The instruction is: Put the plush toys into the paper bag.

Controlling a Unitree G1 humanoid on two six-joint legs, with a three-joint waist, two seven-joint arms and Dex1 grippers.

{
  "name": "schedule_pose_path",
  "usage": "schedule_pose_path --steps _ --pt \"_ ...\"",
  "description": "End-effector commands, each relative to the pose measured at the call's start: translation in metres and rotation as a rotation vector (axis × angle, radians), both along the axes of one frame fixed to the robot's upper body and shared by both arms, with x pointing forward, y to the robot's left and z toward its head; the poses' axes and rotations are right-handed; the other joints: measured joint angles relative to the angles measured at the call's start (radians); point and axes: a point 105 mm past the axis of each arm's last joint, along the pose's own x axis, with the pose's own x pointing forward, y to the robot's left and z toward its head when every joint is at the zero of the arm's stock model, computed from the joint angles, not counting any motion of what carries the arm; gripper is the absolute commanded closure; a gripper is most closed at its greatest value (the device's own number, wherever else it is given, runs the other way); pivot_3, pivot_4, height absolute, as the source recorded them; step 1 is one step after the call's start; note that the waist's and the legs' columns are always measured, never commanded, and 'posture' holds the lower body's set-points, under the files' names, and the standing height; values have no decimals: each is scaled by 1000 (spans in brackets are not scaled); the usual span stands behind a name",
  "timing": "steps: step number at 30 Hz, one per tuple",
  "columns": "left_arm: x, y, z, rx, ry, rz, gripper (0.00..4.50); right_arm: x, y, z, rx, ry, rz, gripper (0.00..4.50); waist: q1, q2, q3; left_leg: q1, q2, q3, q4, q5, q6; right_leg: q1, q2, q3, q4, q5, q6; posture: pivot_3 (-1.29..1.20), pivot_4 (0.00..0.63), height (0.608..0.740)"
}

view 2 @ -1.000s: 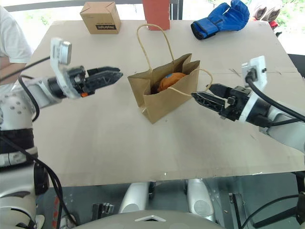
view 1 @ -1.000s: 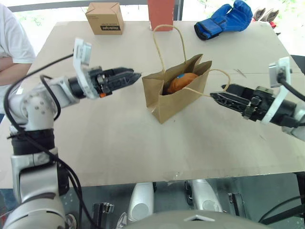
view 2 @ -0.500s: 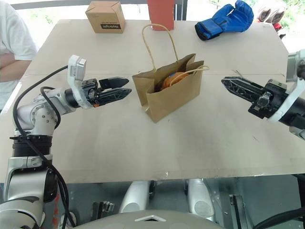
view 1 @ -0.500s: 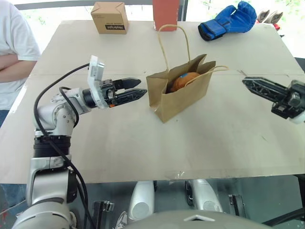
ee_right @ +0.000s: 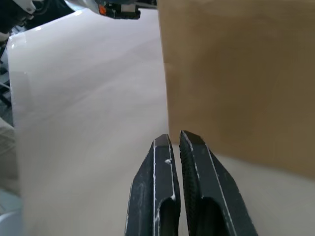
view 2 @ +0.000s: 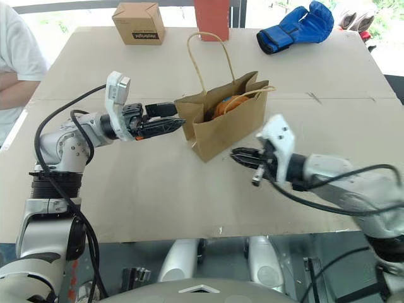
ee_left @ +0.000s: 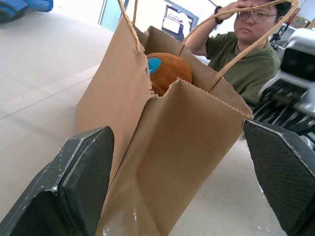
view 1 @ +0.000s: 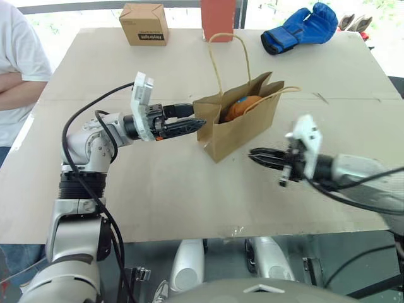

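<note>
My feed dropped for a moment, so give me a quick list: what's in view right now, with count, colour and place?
bag: one, brown paper, standing open mid-table, two loop handles
bear: one, brown with a blue mark, inside the bag
box: one, brown cardboard with black print, far left of table
red block: one, red, far edge behind the bag
glove: one, blue, far right of table
table: one, beige
people: one in white at the table's left; one in green beyond the bag
left hand: black, open, at the bag's left edge
right hand: black, shut, empty, by the bag's near right corner

Brown paper bag [view 1: 237, 129], brown bear head [ee_left: 167, 71] marked blue, blue glove [view 1: 298, 26].
</note>
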Motion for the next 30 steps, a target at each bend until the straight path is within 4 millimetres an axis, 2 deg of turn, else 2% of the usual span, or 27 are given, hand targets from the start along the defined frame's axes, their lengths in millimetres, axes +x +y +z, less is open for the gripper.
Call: schedule_pose_path --steps 1,4,10,12,16,20,22,24,26,29,30 --pt "-10 -12 0 33 -56 -42 0 23 16 -1 -19 -106 -21 4443 0 0 0 0 0 0 0 0 0 0 0 0 0 0 0 0 150 740" --pt "-16 -19 -4 51 -93 -37 0 44 29 0 24 -127 -57 4443 0 0 0 0 0 0 0 0 0 0 0 0 1 0 0 0 150 740" --pt "-6 -31 -8 64 -161 143 0 47 39 -5 36 -127 -36 4443 4 0 0 0 0 0 0 0 0 0 0 0 1 0 0 0 150 740" --pt "2 -35 -12 68 -161 232 0 44 41 -9 28 -116 -17 4443 3 0 0 0 0 0 1 0 0 0 0 0 1 1 0 0 150 740" --pt "15 -55 -24 58 -185 415 0 32 37 -20 18 -82 16 4443 8 0 -1 1 0 -1 1 0 0 2 0 -1 1 1 1 0 150 740" --pt "20 -67 -30 -23 -152 481 0 23 30 -20 28 -83 15 4443 4 0 -1 1 0 -1 1 0 0 2 0 -1 2 1 1 0 150 740" --pt "19 -69 -29 -40 -176 486 0 19 24 -13 40 -133 -3 4443 -1 0 -1 1 0 -1 2 0 0 2 0 0 2 1 1 0 150 740" --pt "18 -69 -27 -43 -209 475 0 17 16 1 39 -282 -54 4443 0 0 -1 2 0 -1 2 0 0 2 0 0 3 1 1 0 150 740" --pt "18 -66 -24 -64 -224 452 0 6 6 8 130 -271 -32 4443 2 0 -1 2 0 -1 1 0 0 2 1 0 2 1 1 0 150 740" --pt "12 -62 -22 -21 -297 301 0 -8 -25 -5 68 -238 -74 3657 8 0 -1 2 0 -2 2 0 0 3 1 -1 2 1 1 0 150 740" --pt "14 -57 -21 12 -319 248 247 -12 -38 -4 61 -247 -122 3092 8 0 -1 2 -1 -2 2 0 0 3 0 -1 1 1 1 0 150 740"
